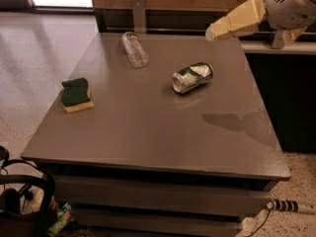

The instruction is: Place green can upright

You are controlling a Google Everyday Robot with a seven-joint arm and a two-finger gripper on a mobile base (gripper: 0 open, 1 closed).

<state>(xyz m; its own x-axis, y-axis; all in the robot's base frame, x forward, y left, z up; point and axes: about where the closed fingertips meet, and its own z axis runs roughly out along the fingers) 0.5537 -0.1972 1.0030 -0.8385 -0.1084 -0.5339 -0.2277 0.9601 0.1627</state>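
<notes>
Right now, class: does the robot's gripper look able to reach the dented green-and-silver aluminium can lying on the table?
Probably yes. The gripper hangs above the grey table at its far right, with nothing between it and the green can lying on its side; clear plastic bottle and green-and-yellow sponge lie apart, leftwards.

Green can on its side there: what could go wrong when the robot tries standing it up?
The green can lies on its side on the smooth table, so a nudge might roll it away. It looks dented, so it may stand crooked or tip. The gripper hangs beyond it at the view's upper right, not touching; a poorly aimed approach could knock it.
</notes>
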